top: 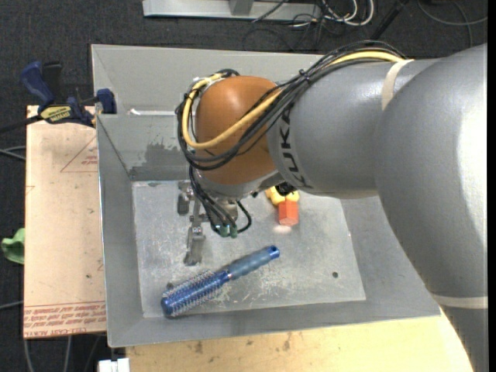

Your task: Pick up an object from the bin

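Pincer [194,242] low over bin [325,246] floor, left of centre, just beside blue hairbrush [219,280] lying along near edge. Released or clenched: cannot tell. Orange-yellow piece [286,207] mid-bin.

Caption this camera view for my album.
Robot gripper hangs in a grey bin, near a blue hairbrush and a small orange-and-yellow thing.

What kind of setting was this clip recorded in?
Probably a robotics lab's bin-picking cell: a KUKA arm over a grey metal bin, loose cables on the dark floor behind, and test items like a blue hairbrush.
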`<state>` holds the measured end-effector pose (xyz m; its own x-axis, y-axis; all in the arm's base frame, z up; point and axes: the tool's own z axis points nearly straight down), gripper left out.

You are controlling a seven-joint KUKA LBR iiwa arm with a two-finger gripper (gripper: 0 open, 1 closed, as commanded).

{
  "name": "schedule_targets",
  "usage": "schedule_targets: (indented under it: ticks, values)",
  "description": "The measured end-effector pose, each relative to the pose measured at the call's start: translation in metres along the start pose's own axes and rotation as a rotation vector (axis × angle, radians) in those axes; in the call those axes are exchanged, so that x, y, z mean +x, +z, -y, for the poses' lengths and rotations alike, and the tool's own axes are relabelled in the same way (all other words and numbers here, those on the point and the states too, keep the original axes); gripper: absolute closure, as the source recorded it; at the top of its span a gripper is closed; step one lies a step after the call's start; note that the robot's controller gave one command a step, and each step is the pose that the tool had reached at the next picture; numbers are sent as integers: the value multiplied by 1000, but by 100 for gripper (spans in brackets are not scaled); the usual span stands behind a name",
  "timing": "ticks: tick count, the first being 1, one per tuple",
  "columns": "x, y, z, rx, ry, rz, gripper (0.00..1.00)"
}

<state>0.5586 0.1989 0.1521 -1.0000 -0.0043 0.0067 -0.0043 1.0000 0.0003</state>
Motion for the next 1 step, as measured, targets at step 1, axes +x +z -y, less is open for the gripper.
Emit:
schedule_targets:
  ticks: [1]
  values:
    - [69,81,9,-1,-393,19,0]
